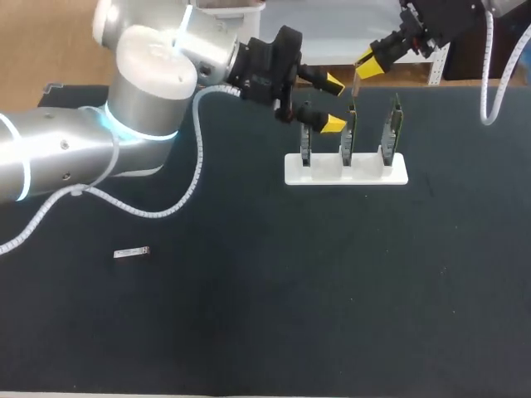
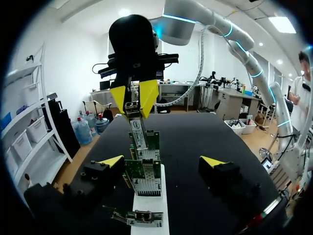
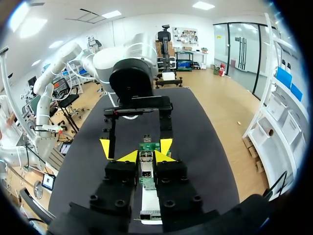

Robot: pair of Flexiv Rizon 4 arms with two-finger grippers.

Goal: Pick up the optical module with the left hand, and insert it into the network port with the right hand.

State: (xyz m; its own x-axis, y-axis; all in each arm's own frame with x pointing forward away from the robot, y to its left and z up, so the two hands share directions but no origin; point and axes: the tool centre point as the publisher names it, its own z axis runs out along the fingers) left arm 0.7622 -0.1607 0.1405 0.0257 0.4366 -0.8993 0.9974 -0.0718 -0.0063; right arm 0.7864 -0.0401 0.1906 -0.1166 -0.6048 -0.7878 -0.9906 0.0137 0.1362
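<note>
Module is gripped by the right gripper and hung upright over the middle card of 3 slotted in a white stand near the table's far edge. Left gripper is spread wide beside it, nothing held. Small strip is laid toward the left edge.

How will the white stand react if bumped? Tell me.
It probably slides rather than tips: the white stand is low and wide. Its three thin cards stand upright on edge, so a knock high up could rock or bend them.
</note>
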